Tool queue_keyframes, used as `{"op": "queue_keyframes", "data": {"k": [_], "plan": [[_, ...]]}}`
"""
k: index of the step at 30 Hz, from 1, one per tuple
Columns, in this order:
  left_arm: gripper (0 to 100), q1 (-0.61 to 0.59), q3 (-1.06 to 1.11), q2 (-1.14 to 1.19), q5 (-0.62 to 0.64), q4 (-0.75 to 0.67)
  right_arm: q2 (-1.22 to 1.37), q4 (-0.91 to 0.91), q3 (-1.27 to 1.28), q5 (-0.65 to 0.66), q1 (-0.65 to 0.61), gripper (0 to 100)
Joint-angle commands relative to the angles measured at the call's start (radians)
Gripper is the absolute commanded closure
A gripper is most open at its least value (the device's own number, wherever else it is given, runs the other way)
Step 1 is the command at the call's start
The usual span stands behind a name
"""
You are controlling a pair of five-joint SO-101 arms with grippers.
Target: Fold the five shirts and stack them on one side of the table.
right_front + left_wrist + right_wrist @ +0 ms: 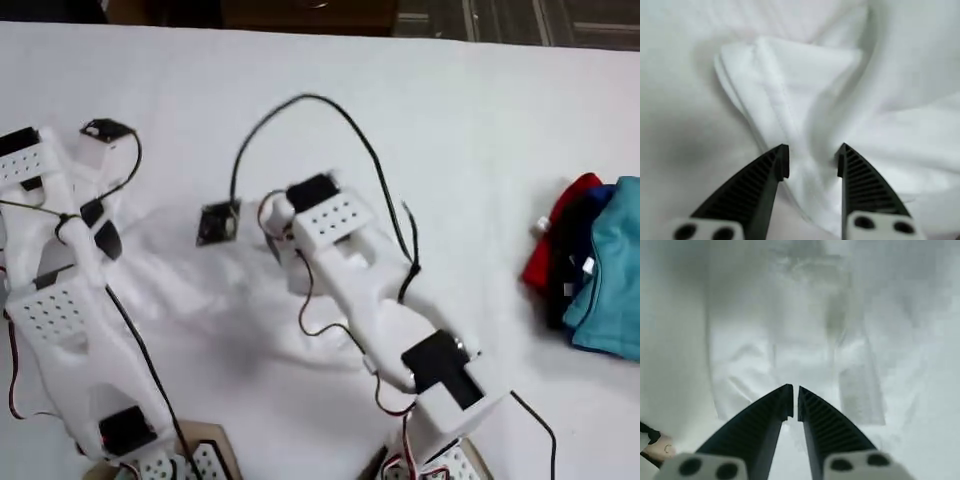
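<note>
looks like the left tool [812, 159] sits open with a bunched ridge of the white shirt [790, 85] running straight out between its jaws, way closer than the closed right tool [795, 401].

Bright, even light falls over the white table [450, 90] in the high view, the cloth close to glare across the upper middle of the frame. Shadows there are faint (no hard edges anywhere). In the left wrist view a grey shadow lies beside the white shirt's [790, 75] fold. The right wrist view is dimmer and greyer.
</note>
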Motion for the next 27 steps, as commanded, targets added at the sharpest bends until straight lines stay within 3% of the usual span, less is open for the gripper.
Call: {"op": "queue_keyframes", "data": {"k": [1,14,27], "plan": [[82,-0.008,-0.002,-0.005,-0.021,0.0,-0.058,-0.084,0.075,0.008,0.027,97.7],[82,-0.003,-0.002,-0.005,-0.025,0.002,0.051,-0.3,0.077,0.026,0.124,97.7],[82,-0.006,-0.002,-0.005,-0.026,0.003,0.134,-0.242,-0.141,0.023,0.14,97.7]]}}
